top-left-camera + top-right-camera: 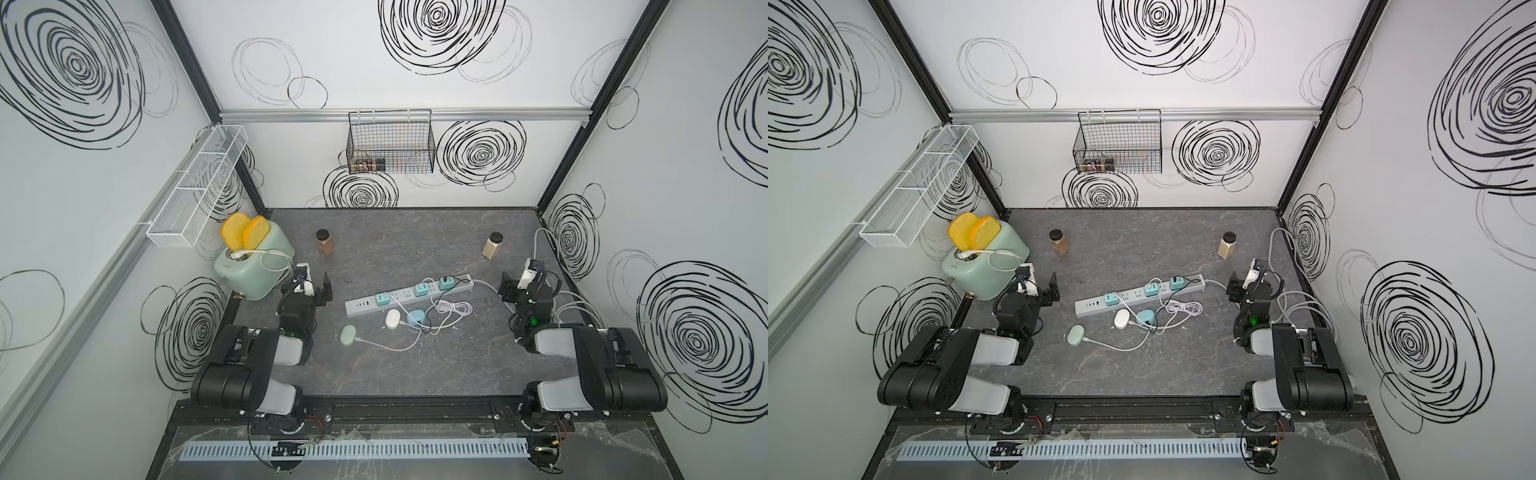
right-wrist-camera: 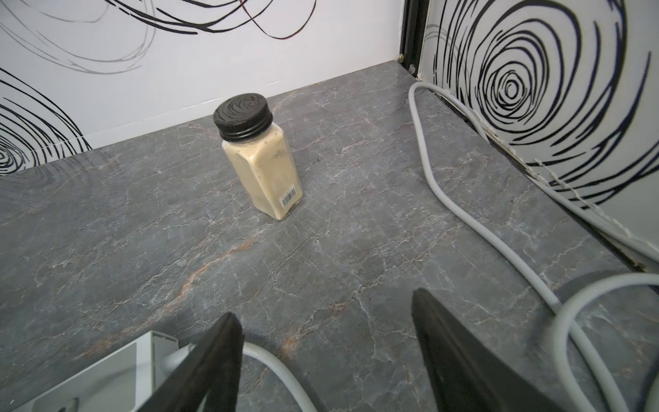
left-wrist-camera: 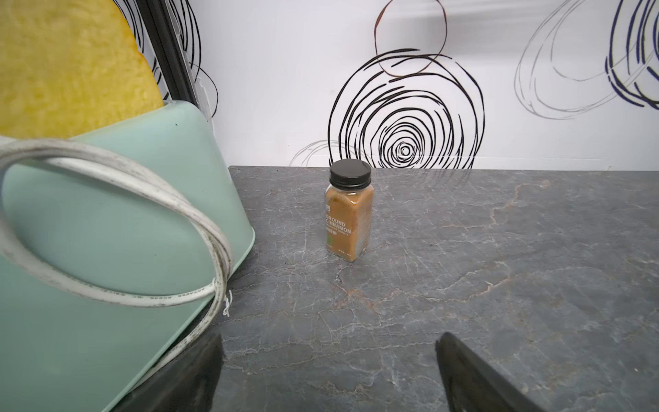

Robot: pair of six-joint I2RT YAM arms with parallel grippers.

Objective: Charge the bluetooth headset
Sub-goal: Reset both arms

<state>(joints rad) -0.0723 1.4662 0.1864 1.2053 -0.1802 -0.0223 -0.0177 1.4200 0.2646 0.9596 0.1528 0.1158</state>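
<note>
Three small oval headset cases lie in front of the grey power strip [image 1: 399,296] in both top views: a green one [image 1: 348,335], a white one [image 1: 392,319] and a blue one [image 1: 416,318]. Three teal chargers [image 1: 421,289] sit in the strip, and loose cables [image 1: 451,309] run from them around the cases. A white cable reaches the green case's end. My left gripper [image 1: 316,279] [image 3: 328,337] is open and empty beside the toaster, well left of the strip. My right gripper [image 1: 519,274] [image 2: 324,305] is open and empty past the strip's right end.
A mint toaster [image 1: 253,266] holding two yellow bread slices stands at the left, with a white cord looped over it. A cinnamon jar [image 1: 323,242] and a pale spice jar [image 1: 493,244] stand toward the back. Grey cables [image 2: 445,199] lie along the right wall. Wire baskets hang on the walls.
</note>
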